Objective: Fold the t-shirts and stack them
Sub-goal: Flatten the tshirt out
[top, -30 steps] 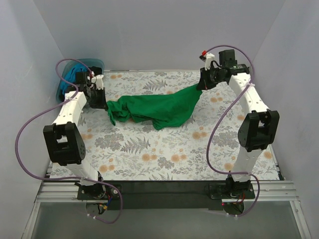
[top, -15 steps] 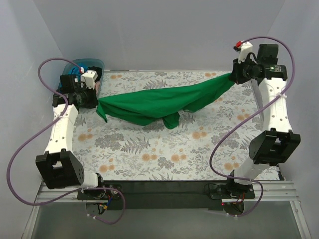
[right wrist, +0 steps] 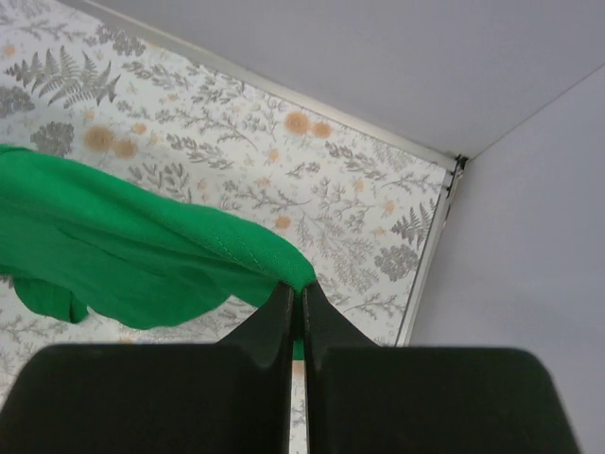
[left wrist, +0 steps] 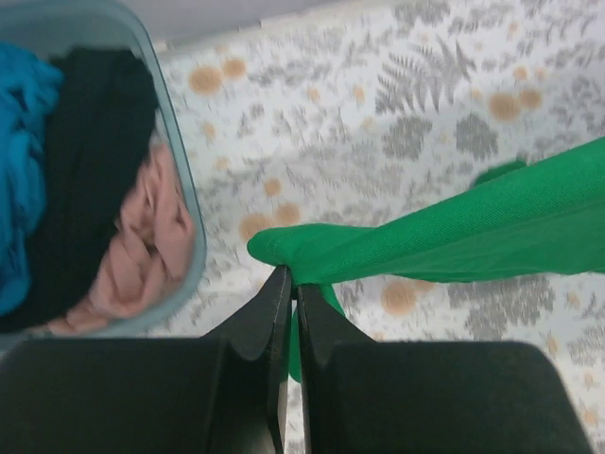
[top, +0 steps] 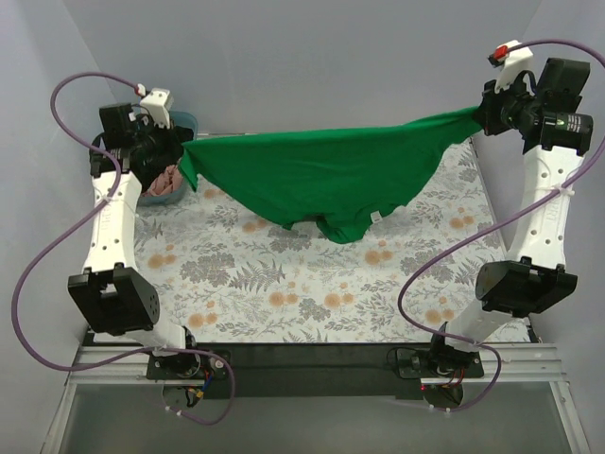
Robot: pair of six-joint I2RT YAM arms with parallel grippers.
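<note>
The soft bright green fabric t-shirt [top: 321, 175] hung stretched between both sets of jaws, above the floral grey-and-orange tablecloth [top: 284, 293]. The left gripper [left wrist: 291, 281] pinched one end, the right gripper [right wrist: 297, 291] the other.

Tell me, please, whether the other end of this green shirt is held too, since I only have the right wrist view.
Observer: Yes, the left gripper is shut on the opposite end of the green t-shirt.
Operator: Is the shirt lifted off the table?
Observer: The top view shows it stretched across to the right gripper, sagging in the middle. I cannot tell whether its lowest fold touches the tablecloth.
Operator: Are other shirts nearby?
Observer: Yes, a teal-blue shirt, a black shirt and a pink shirt lie bunched in the pale blue tub beside the left gripper.
</note>
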